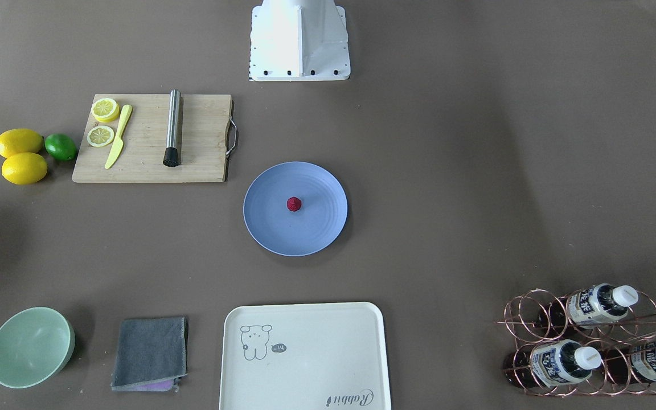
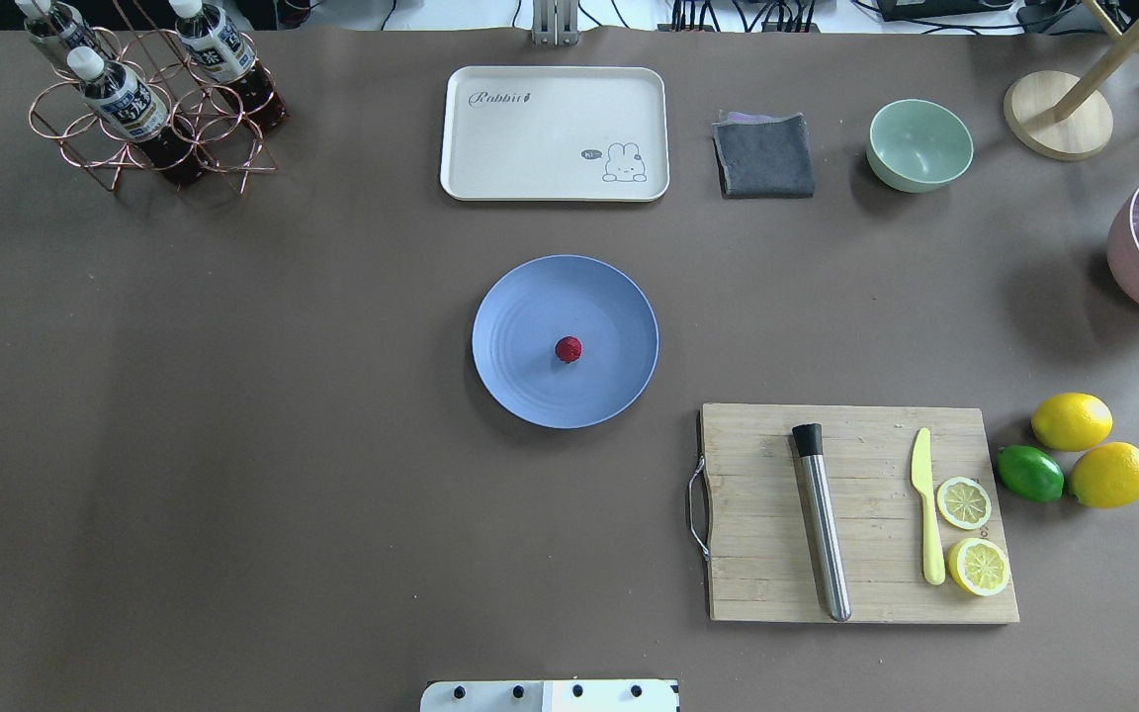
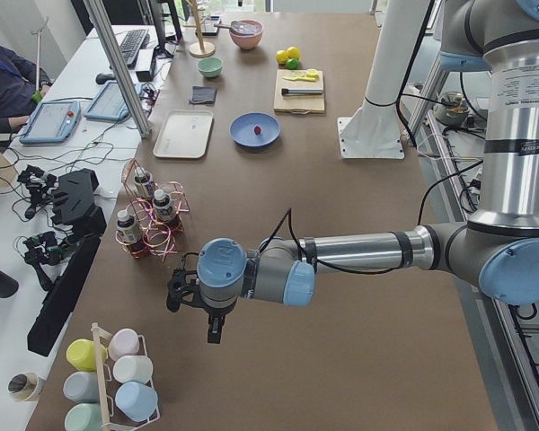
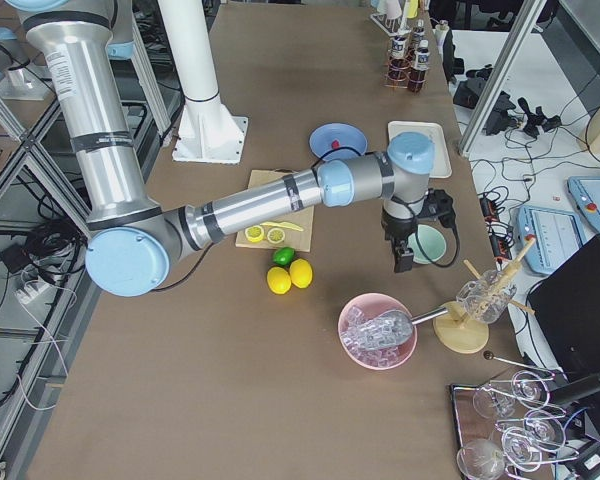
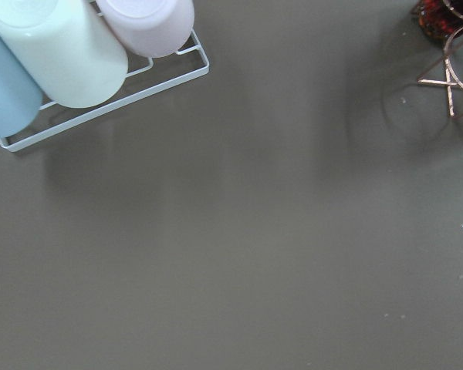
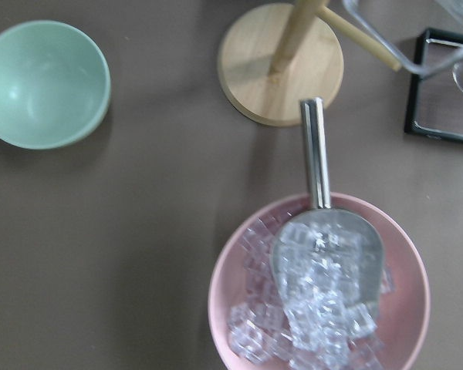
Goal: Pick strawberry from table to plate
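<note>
The small dark red strawberry (image 1: 294,204) (image 2: 568,348) lies in the middle of the round blue plate (image 1: 265,228) (image 2: 530,297), which rests at the centre of the grey-brown table (image 1: 476,199). My left gripper (image 3: 214,328) hangs over the table's left end, beyond the bottle rack and far from the plate. It shows only in the exterior left view, so I cannot tell whether it is open or shut. My right gripper (image 4: 404,262) hangs at the right end beside the green bowl (image 4: 427,243); I cannot tell its state either. Neither wrist view shows fingers.
A cutting board (image 2: 856,514) holds a steel muddler, a yellow knife and lemon slices, with two lemons and a lime (image 2: 1029,473) beside it. At the far edge are a cream tray (image 2: 555,133), a grey cloth (image 2: 764,155) and a copper bottle rack (image 2: 149,109). A pink ice bowl (image 6: 239,297) sits far right.
</note>
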